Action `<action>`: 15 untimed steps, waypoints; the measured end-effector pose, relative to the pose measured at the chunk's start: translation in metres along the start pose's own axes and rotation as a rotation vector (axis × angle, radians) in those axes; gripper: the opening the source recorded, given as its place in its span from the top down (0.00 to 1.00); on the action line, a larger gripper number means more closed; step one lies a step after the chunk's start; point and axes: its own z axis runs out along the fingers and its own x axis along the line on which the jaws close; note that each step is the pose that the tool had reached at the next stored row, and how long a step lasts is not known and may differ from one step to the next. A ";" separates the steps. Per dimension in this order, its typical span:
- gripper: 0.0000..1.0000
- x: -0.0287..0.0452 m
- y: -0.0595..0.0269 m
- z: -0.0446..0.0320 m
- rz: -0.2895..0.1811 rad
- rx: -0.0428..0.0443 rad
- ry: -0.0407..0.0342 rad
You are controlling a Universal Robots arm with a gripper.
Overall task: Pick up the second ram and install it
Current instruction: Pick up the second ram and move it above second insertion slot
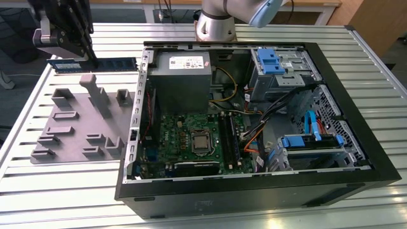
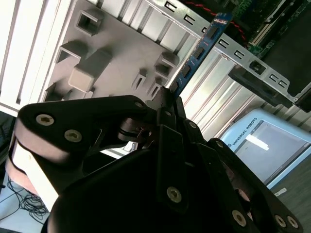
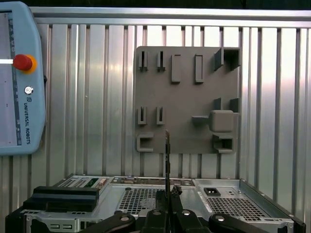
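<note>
The claw (image 1: pixel 90 61) is clamped on the second ram (image 1: pixel 108 64), the blue stick pinched near its middle. In the first wrist view the stick (image 3: pixel 167 150) stands edge-on between the fingers. Just beside it lies a gray fixture plate (image 1: pixel 76 129) on the slatted metal surface (image 1: pixel 64 181). At the exterior view's right of the plate sits the open computer case (image 1: pixel 254 193), its green motherboard (image 1: pixel 181 129) exposed. A teach pendant (image 3: pixel 14 97) rests on the surface.
</note>
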 end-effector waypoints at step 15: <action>0.86 0.0001 -0.0171 0.0003 0.000 0.0001 0.0000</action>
